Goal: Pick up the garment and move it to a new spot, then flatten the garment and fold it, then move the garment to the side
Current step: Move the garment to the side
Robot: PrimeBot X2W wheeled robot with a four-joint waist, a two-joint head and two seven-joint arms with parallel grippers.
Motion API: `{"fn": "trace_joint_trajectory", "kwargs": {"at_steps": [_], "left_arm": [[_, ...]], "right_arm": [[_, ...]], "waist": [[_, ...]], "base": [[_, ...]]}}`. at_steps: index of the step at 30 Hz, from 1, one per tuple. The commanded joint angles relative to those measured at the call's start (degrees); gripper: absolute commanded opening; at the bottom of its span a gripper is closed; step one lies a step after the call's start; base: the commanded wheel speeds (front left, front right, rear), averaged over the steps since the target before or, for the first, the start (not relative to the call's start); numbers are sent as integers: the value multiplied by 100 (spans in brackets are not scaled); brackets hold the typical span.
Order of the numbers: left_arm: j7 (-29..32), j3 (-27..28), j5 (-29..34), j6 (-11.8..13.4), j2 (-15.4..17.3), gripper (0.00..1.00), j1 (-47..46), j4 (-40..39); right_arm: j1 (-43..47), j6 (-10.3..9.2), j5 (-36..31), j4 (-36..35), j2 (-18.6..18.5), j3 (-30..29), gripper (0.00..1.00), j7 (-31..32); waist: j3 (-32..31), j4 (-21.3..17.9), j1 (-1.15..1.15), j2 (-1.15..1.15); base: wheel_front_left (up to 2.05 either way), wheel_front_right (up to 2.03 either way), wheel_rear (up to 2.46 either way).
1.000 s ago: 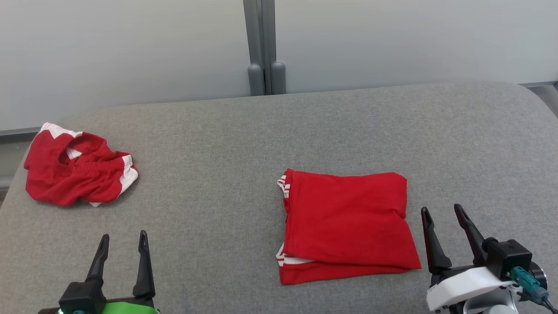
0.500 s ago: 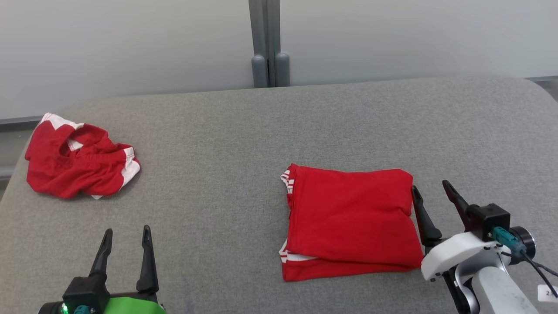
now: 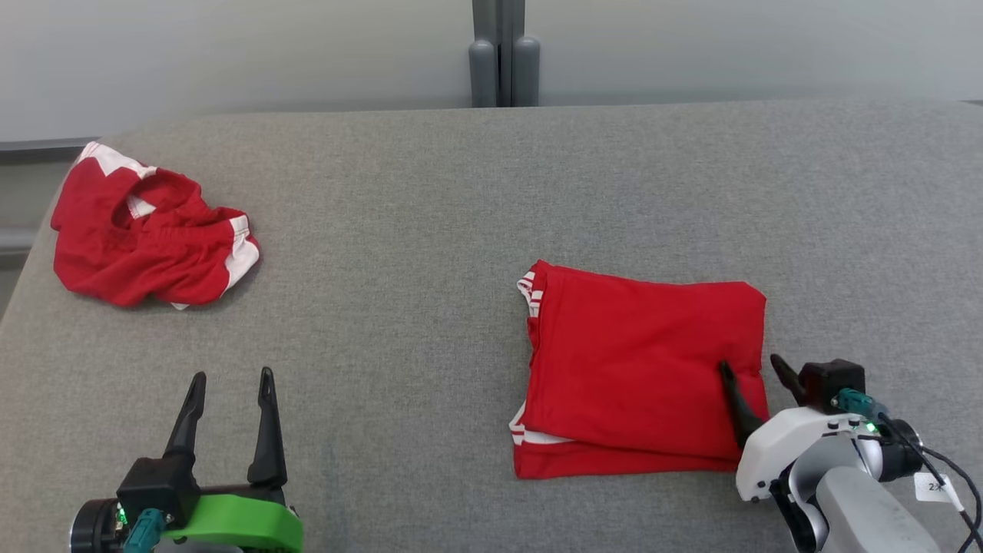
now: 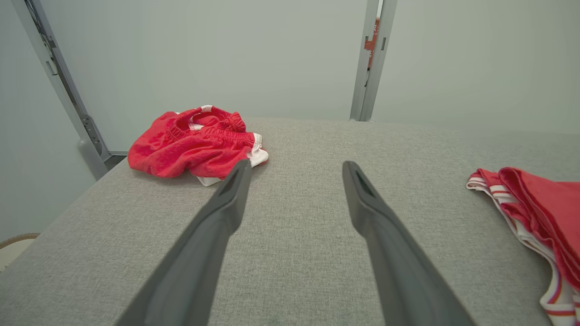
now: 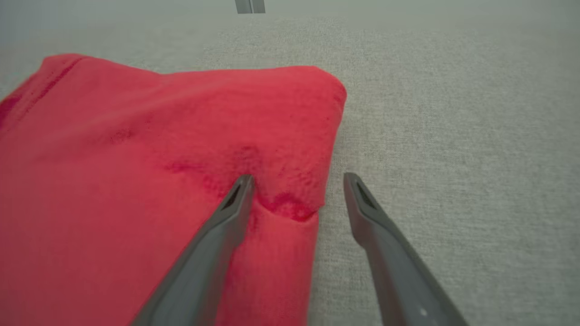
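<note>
Grasp setup at the folded garment's (image 3: 645, 369) right edge
Crumpled red shorts (image 3: 150, 230) lie far left; the left gripper (image 3: 233, 375) idles spread over bare counter (image 3: 399, 307); the folded garment lies right of centre, and the right gripper (image 3: 749, 363), beside it a second ago, now straddles its edge, spread, one finger denting cloth. Likely next: pinch, slide aside.
</note>
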Motion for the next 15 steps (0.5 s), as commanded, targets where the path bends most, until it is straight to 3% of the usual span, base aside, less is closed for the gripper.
{"fn": "trace_joint_trajectory", "kwargs": {"at_steps": [1, 5, 7, 8, 15], "left_arm": [[-1, -4, -58, 10, 4, 100, -103, 12], [-1, -37, -62, 27, -1, 100, -161, 46], [-1, -51, -72, 36, -3, 100, -170, 52], [-1, -56, -78, 41, -3, 100, -180, 58], [-1, -86, -99, 63, -6, 100, -305, -22]], "right_arm": [[-79, -9, 61, 137, 20, 58, 100, -39], [-225, -9, 250, 767, 169, 244, 100, -53], [-276, -5, 338, 952, 197, 338, 18, -40], [-318, -5, 381, 1009, 196, 378, 0, -45], [-1078, -10, 527, 910, -28, 683, 0, -89]], "waist": [[77, 53, 0, 0], [132, 54, 0, 0], [139, 48, 0, 0], [143, 43, 0, 0], [455, -86, 0, 0]], "base": [[0, 0, 0], [0, 0, 0], [0, 0, 0], [0, 0, 0], [0, 0, 0]]}}
